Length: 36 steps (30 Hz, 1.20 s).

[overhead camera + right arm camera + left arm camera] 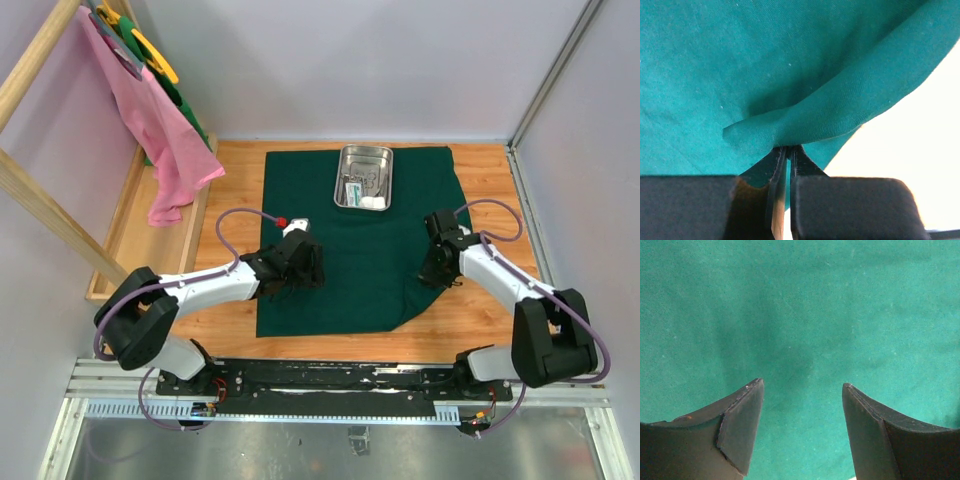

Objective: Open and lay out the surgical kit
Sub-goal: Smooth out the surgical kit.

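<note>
The dark green cloth wrap (360,250) lies spread on the wooden table. The shiny steel tray (364,177) sits on its far part, holding slim steel tools and a white gauze wad (375,202). My left gripper (305,268) is open and empty just above the cloth's left part; in the left wrist view its gripper (802,390) shows only flat cloth (805,315) between the fingers. My right gripper (437,272) is shut on a raised fold of the cloth (840,105) at the cloth's right edge; in the right wrist view its gripper (788,148) pinches the fold.
A wooden rack (40,210) with a pink cloth (160,140) and green and yellow items stands at the left. A wooden side tray (130,230) lies under it. White walls close the back and right. Bare wood (490,190) lies right of the cloth.
</note>
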Tool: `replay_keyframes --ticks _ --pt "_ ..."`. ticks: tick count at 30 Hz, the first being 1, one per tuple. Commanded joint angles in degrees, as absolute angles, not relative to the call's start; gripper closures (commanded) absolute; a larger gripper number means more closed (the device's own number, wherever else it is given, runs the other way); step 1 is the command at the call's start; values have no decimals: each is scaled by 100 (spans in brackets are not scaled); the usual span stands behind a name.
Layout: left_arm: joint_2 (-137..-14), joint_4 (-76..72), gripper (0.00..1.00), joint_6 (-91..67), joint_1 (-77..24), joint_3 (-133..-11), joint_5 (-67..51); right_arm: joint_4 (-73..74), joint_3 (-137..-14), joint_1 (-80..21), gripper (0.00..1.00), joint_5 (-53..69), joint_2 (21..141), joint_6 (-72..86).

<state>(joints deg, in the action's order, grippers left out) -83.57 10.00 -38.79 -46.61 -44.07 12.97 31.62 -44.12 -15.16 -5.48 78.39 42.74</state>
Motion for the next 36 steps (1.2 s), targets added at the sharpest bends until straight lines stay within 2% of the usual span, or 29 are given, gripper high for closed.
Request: replay_keyframes --ticks 1,7,14,19,23,26,29,33,36 --pt "-8156 1066 32 -3769 -4632 -4444 1395 4105 -4649 -1463 99 -1043 7249 3944" --pt "-8161 1040 32 -3670 -4632 -4558 1289 5572 -5106 -1467 99 -1085 6569 3452" --pt "-8308 733 32 -3749 -4632 -4557 897 7067 -5926 -1452 99 -1149 7164 2939" --pt "-8426 605 33 -3719 -4638 -4593 733 7541 -5790 -1451 99 -833 7286 2905" --pt "-8414 574 33 -3696 -4641 -4614 636 7800 -5743 -1451 99 -1216 7157 3103" --pt "-8468 583 33 -3656 -4641 -4669 608 8113 -6159 -1456 99 -1747 7216 3295" --pt "-8569 650 34 -3598 -4649 -4761 604 8563 -6770 -1415 91 -2373 7550 3327" --pt "-8705 687 34 -3561 -4674 -4822 609 8486 -7209 -1288 82 -2454 8214 3133" --pt "-8756 719 34 -3571 -4676 -4819 632 8560 -7495 -1257 66 -2509 8773 2909"
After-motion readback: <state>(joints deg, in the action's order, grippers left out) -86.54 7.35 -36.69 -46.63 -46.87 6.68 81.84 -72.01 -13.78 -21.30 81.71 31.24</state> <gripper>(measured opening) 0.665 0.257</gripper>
